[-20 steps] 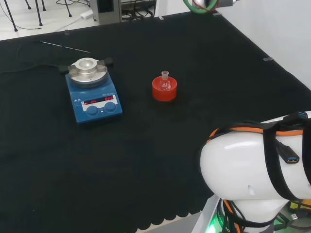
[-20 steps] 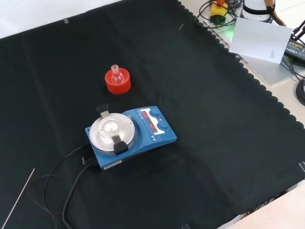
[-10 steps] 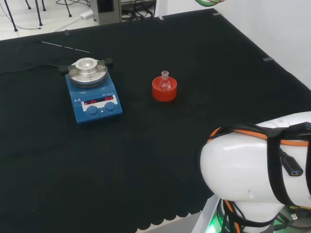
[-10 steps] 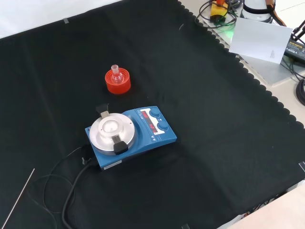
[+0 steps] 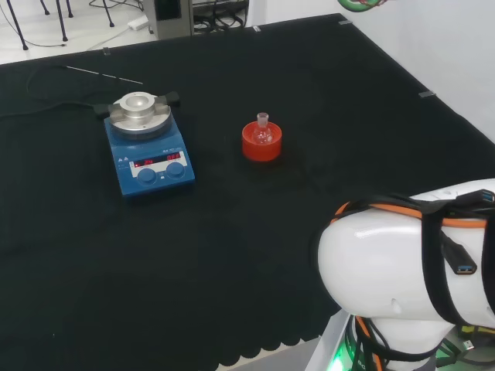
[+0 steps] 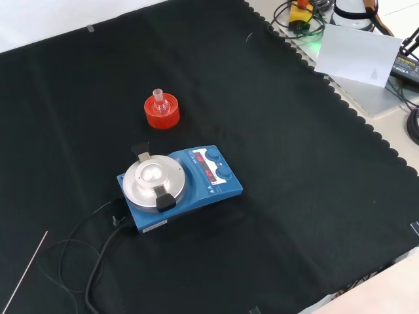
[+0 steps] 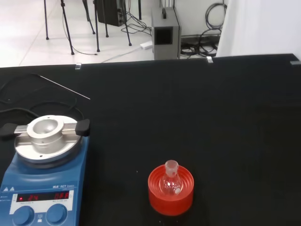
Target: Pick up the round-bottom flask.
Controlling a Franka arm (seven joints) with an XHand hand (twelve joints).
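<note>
One round-bottom flask (image 5: 263, 130) upright on red stand (image 5: 261, 144) (untouched).

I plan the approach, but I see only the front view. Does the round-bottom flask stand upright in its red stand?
Observer: Yes. The wrist view, from the side, shows the round-bottom flask upright in the red ribbed stand, neck up.
Operator: Is anything inside it?
Observer: The wrist view shows a small white piece low in the bulb; I cannot tell what it is.
Operator: Where is the arm?
Observer: In the head view its white link is at the lower right, well apart from the flask.
</note>
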